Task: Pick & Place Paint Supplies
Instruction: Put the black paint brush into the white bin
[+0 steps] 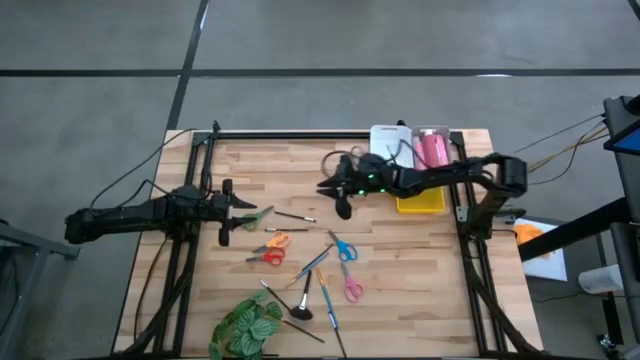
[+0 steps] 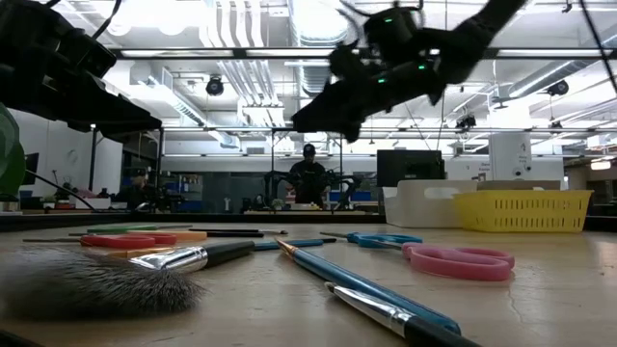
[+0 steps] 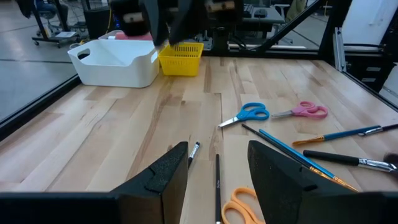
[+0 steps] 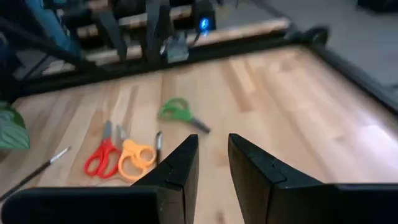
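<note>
I see my right gripper (image 1: 343, 207) hovering mid-frame, jaws spread on nothing. My left gripper (image 1: 226, 238) waits at centre left, jaws spread too. Scissors (image 1: 344, 249) and brushes (image 1: 327, 299) lie lower centre; pink tubes (image 1: 431, 148) sit in the greyish bin (image 1: 388, 135) upper right.

No lettering, label, brand mark, number or sign is legible anywhere on the light wooden slatted table (image 1: 400, 260), on the supplies lying on it, or in the workshop room behind it.
</note>
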